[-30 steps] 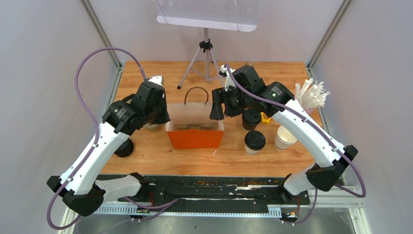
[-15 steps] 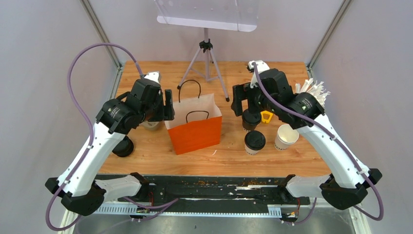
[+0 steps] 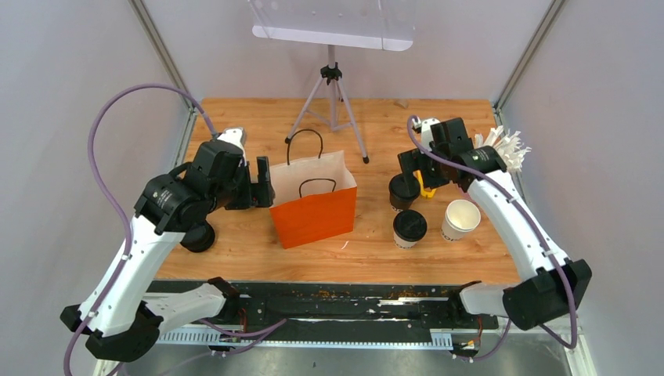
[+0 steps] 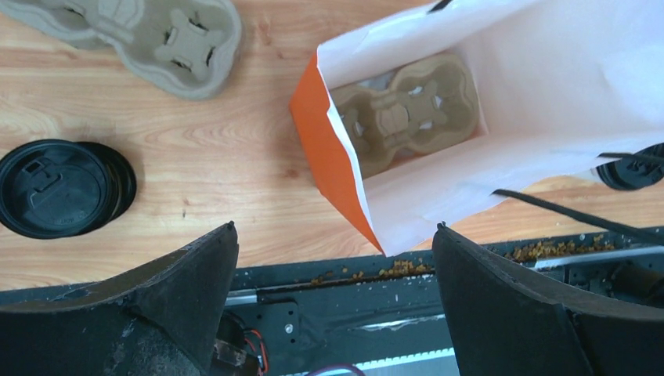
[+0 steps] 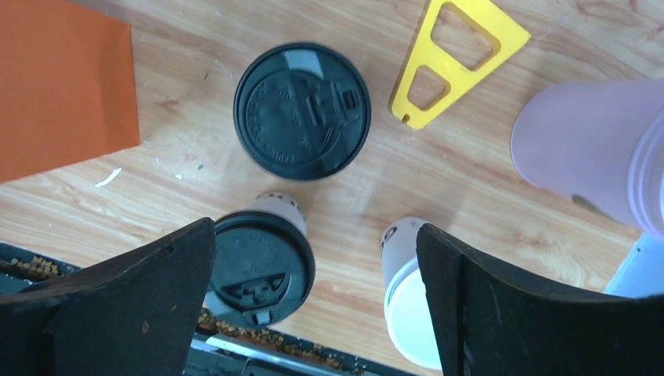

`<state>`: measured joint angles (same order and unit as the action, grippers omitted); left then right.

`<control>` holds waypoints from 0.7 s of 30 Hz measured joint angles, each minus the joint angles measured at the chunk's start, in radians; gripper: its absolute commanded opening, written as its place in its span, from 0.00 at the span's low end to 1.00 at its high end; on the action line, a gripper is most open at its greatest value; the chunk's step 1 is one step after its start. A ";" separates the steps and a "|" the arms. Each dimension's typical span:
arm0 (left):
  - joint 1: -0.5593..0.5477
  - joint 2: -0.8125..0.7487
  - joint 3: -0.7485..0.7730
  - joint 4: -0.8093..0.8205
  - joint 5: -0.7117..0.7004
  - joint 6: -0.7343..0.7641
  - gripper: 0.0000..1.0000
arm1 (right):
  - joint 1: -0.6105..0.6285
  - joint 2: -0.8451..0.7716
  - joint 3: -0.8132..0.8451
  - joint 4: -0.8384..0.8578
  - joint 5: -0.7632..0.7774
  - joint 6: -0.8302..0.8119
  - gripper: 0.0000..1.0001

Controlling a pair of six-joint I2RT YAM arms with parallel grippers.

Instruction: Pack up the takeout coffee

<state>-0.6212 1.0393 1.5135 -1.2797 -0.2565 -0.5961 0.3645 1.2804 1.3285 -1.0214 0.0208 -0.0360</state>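
Note:
Two takeout coffee cups with black lids stand right of the orange paper bag (image 3: 313, 219): one further back (image 3: 403, 190) (image 5: 303, 110), one nearer (image 3: 409, 226) (image 5: 262, 270). A lidless white cup (image 3: 460, 218) (image 5: 411, 301) stands beside them. The bag stands upright and open, with a brown pulp tray (image 4: 407, 113) on its floor. My left gripper (image 3: 265, 182) (image 4: 335, 227) hovers open just left of the bag, holding nothing. My right gripper (image 3: 407, 166) (image 5: 315, 227) hangs open and empty above the cups.
A second pulp tray (image 4: 141, 35) and a stack of black lids (image 3: 198, 236) (image 4: 63, 188) lie left of the bag. A yellow plastic piece (image 5: 454, 59) and the pink cup (image 5: 587, 149) of straws (image 3: 501, 150) sit at the right. A tripod (image 3: 331, 102) stands behind the bag.
Both grippers opened wide and drew away from the bag's mouth, the left one leftward, the right one rightward over the cups. The bag now stands free and upright.

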 measured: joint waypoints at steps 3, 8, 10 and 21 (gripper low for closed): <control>0.001 -0.007 -0.019 -0.010 0.027 0.000 1.00 | -0.039 0.057 0.000 0.048 -0.056 -0.064 0.95; 0.002 -0.022 -0.031 -0.011 0.061 0.003 0.99 | -0.043 0.140 0.000 0.100 -0.131 -0.158 0.94; 0.001 -0.033 -0.031 -0.012 0.064 0.005 0.99 | -0.042 0.156 0.000 0.120 -0.143 -0.184 0.94; 0.002 -0.052 -0.031 -0.026 0.065 0.023 0.97 | -0.043 0.257 0.002 0.154 -0.142 -0.269 0.88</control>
<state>-0.6197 0.9874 1.4822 -1.3056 -0.1917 -0.5735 0.3218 1.5379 1.3304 -0.8673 -0.1207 -0.3046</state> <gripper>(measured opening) 0.978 0.845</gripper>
